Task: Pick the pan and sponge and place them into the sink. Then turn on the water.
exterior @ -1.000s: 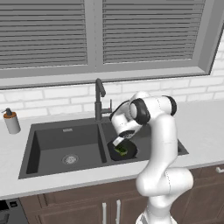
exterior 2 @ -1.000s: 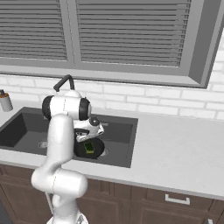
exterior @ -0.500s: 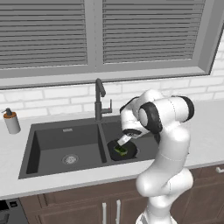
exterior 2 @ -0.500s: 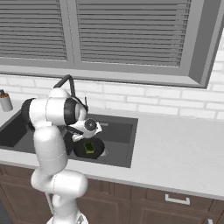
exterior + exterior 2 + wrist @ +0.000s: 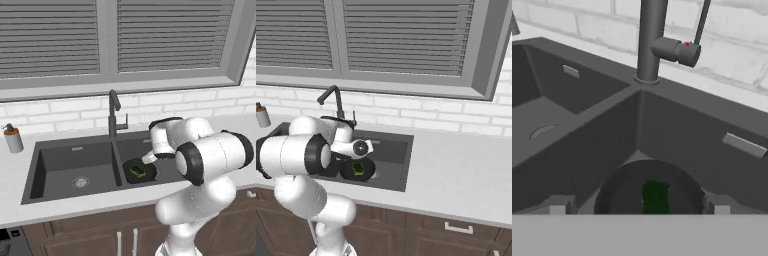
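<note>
The pan (image 5: pixel 648 189) lies in the right basin of the sink (image 5: pixel 50 170), directly below and just ahead of the jaws, and the sponge (image 5: pixel 656 196) rests inside it, green face up. Both things look set down and free: the gripper (image 5: pixel 639 208) hangs above them with its jaws spread wide and nothing between the two fingertips (image 5: pixel 558 209), which stand either side of the pan's rim in the hand view without touching it.

Judging from that, the placing part of the task looks done, and what remains is the water. No blue stream shows under the spout, so the tap (image 5: pixel 650 40) seems not yet on. The relation that matters now is tap to jaws: the tap's upright column rises beyond the pan, straight ahead of the jaws and above them, at the back edge of the sink on the divider between the two basins. Its valve body with the thin lever (image 5: pixel 701 22) juts off the column toward the right of the jaws, and the lever stands roughly upright, parallel to the column.

So the coming move probably calls for the jaws to lift clear of the basin, go forward and a little right, and meet the lever from its side. The column sits close beside the lever, so a wide approach could strike it first.
</note>
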